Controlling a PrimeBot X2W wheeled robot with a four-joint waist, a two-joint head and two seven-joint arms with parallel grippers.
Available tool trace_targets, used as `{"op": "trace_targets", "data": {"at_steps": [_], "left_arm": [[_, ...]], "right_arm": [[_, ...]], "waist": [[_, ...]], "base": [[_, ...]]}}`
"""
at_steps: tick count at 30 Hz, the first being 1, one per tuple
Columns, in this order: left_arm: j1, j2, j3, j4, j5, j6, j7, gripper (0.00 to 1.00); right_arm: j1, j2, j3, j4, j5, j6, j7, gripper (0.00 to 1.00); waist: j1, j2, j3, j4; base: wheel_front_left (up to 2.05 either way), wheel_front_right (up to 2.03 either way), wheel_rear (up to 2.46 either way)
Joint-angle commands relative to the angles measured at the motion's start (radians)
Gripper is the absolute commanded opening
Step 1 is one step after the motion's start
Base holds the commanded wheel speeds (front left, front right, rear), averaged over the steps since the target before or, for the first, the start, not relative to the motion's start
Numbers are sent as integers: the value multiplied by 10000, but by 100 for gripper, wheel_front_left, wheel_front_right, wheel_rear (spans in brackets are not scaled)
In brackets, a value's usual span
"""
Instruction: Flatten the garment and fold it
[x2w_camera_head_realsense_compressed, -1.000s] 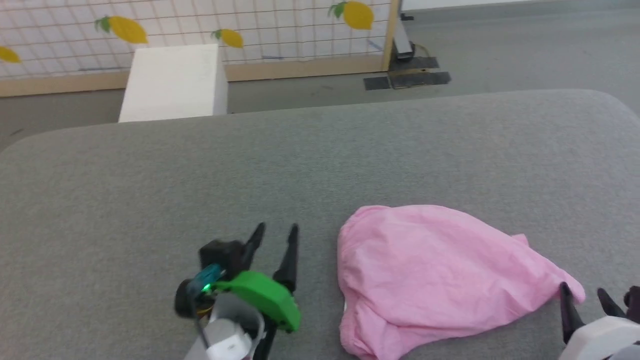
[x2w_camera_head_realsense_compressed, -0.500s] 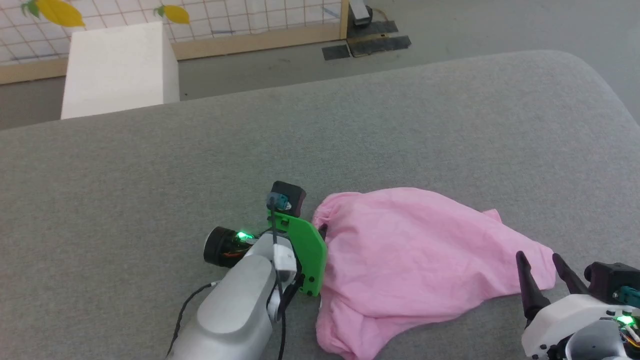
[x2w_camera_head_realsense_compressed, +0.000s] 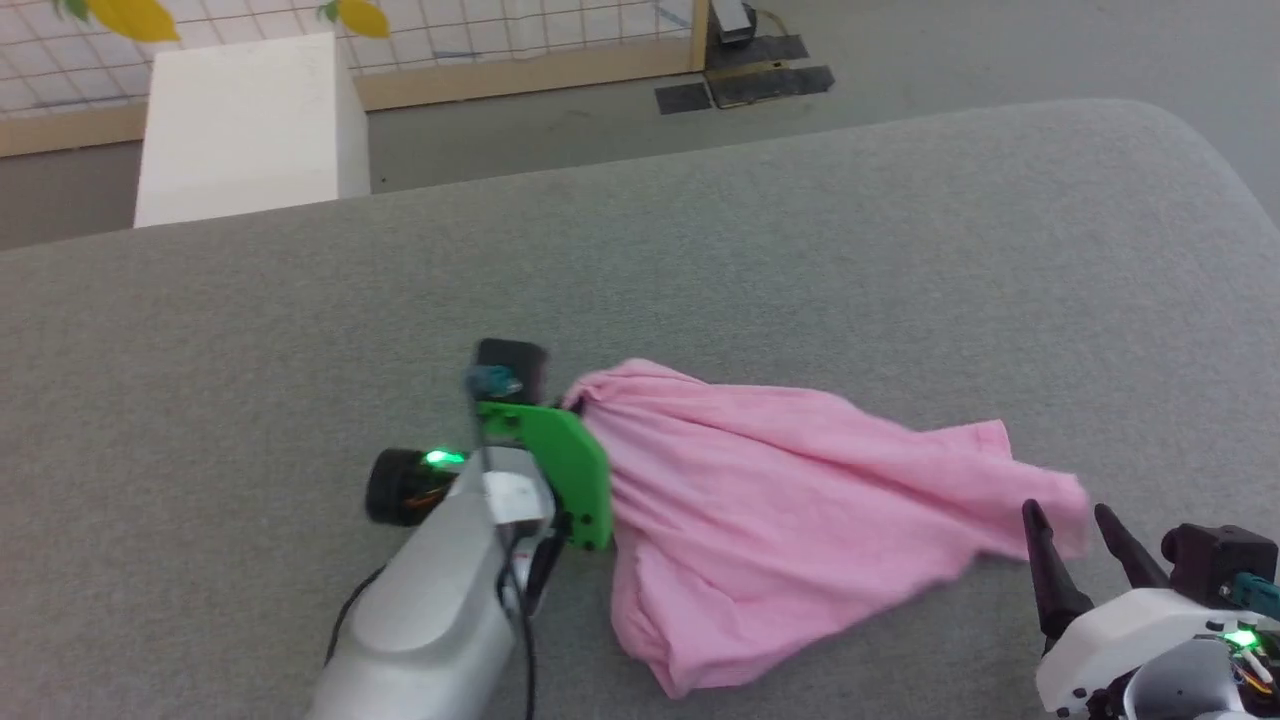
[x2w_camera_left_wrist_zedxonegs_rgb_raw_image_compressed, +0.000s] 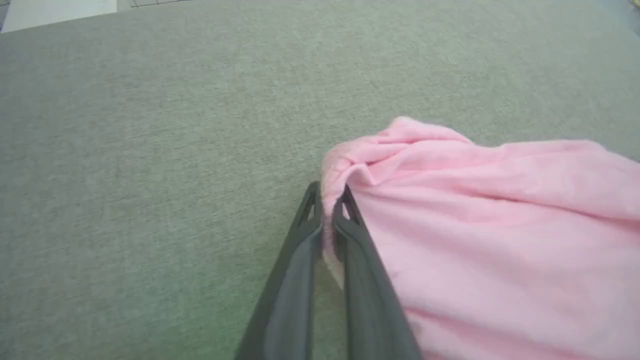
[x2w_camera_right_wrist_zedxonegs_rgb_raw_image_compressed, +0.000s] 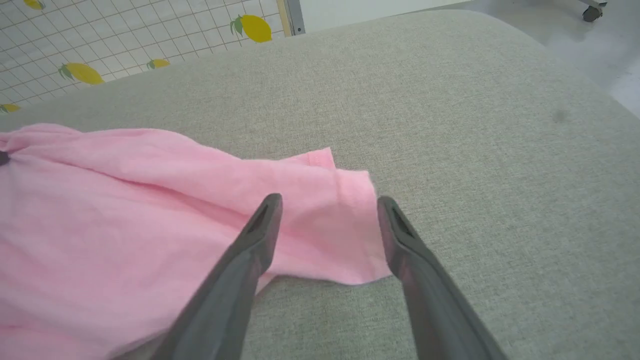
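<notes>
Well, left gripper (x2w_camera_left_wrist_zedxonegs_rgb_raw_image_compressed: 327, 197): I have its fingers pressed together on a bunched edge of the garment (x2w_camera_head_realsense_compressed: 760, 500), with cloth pinched between the tips.
Right gripper (x2w_camera_right_wrist_zedxonegs_rgb_raw_image_compressed: 328, 201): fingers spread apart, nothing held. A hemmed corner of the cloth lies between them, and I cannot tell if they touch it.
Garment: crumpled on the grey cushion (x2w_camera_head_realsense_compressed: 700, 260), fanning from my left gripper's tips across to the right gripper, one fold reaching back alongside the left arm.
Beyond the left gripper: bare cushion, then a white box (x2w_camera_head_realsense_compressed: 245, 125) past its far edge.
</notes>
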Motion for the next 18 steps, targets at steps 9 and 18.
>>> {"op": "trace_targets", "data": {"at_steps": [9,18], "left_arm": [[2162,1344,1559,-1639,-855,978,-995,0],[3382,1430,1789,-3271,-1354,843,-1300,100]], "right_arm": [[-190,-7,103,-296,-96,-13,-243,100],[-992,-7,585,-372,-327,-13,-49,100]], "waist": [[0,-1,-242,1179],[0,-1,-34,1951]], "base": [[0,0,0],[0,0,0]]}}
